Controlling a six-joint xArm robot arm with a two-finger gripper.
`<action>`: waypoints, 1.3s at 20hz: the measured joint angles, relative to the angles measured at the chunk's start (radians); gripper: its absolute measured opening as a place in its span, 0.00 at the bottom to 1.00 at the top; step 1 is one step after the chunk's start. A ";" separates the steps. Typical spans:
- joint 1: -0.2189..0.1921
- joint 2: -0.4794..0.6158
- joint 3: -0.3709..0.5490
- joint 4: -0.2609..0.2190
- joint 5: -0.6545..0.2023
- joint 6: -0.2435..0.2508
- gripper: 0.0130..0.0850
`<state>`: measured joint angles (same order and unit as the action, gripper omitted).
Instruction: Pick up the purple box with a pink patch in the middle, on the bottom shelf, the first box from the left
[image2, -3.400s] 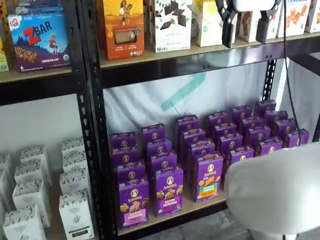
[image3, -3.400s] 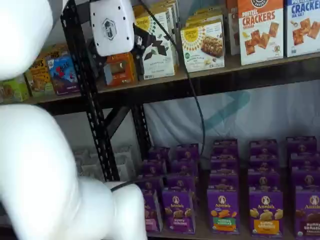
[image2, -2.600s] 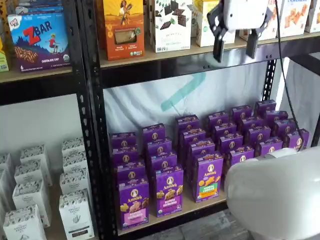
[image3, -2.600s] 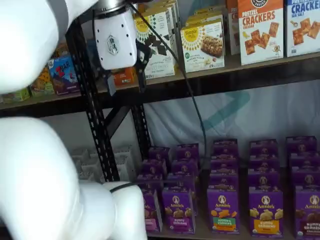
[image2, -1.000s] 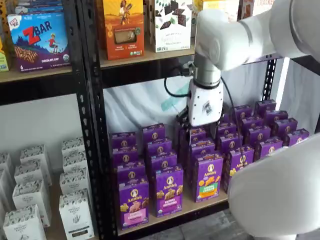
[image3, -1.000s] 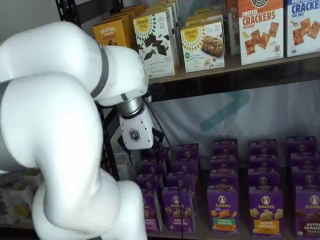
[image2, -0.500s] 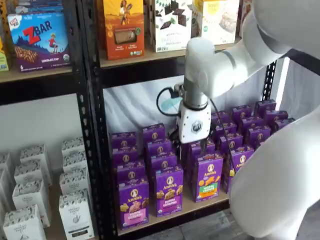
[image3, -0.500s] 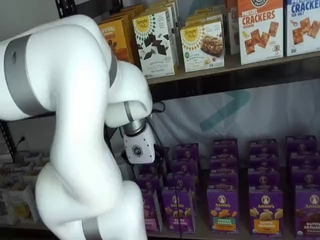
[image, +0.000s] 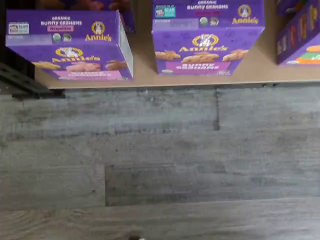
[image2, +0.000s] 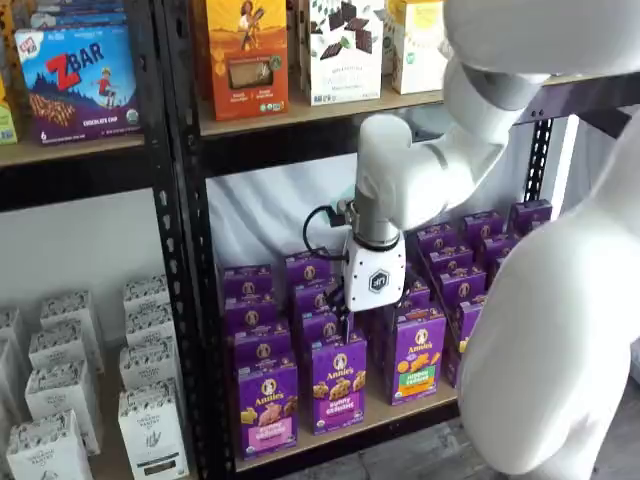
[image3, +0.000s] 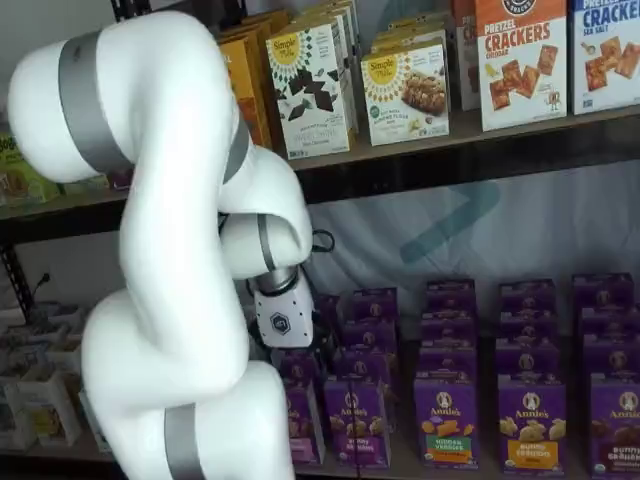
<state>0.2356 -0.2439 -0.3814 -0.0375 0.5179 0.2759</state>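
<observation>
The purple box (image2: 267, 405) with its pink band stands upright at the front left of the bottom shelf (image2: 385, 417). The wrist view looks down on the purple box (image: 70, 45) beside the black upright. In a shelf view the arm half hides the purple box (image3: 301, 422). My gripper (image2: 370, 322) hangs in front of the purple rows, above and to the right of that box, over the neighbouring box. Its black fingers point down, spread, holding nothing. The gripper (image3: 293, 350) also shows under its white body.
A purple-band carton (image: 207, 40) and a green-and-orange one (image2: 416, 355) stand next to it. Black uprights (image2: 190, 300) frame the bay. White boxes (image2: 150, 420) fill the left bay. The upper shelf (image2: 300, 110) carries snack boxes. Grey plank floor (image: 160, 160) lies below.
The arm has swung down from the upper shelf and leftward. The gripper now hangs lower in front of the purple boxes, nearer the left columns. No box has moved.
</observation>
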 joint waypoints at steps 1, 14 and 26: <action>-0.001 0.024 -0.007 0.014 -0.014 -0.013 1.00; -0.005 0.281 -0.085 0.077 -0.165 -0.076 1.00; 0.074 0.502 -0.210 0.040 -0.235 0.035 1.00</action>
<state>0.3092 0.2582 -0.5918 0.0020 0.2831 0.3111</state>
